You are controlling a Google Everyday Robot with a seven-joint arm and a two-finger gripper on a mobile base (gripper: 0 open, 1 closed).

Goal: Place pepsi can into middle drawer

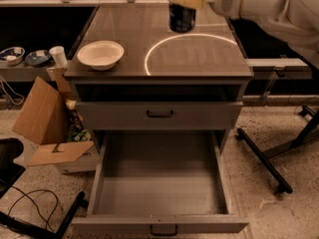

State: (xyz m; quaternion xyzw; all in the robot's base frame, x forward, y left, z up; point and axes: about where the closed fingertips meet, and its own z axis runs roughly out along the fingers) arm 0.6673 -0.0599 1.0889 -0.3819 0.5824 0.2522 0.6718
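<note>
The pepsi can (pixel 182 19) is a small dark can hanging under my cream-coloured gripper (pixel 183 4) at the top of the camera view. The gripper is shut on its upper part and holds it above the back of the cabinet top (pixel 199 59). The middle drawer (pixel 159 224) is pulled fully out at the bottom of the view, and nothing lies on its grey floor. Its dark loop handle (pixel 163 230) sits on its front. The like grey drawer front above it (pixel 159 114) is closed.
A cream bowl (pixel 100 54) stands on the left of the cabinet top. A bright ring of light (pixel 192 51) lies on the top's right half. An open cardboard box (pixel 47 123) stands left of the cabinet, dark stand legs (pixel 264 161) to the right, and cables (pixel 25 203) at lower left.
</note>
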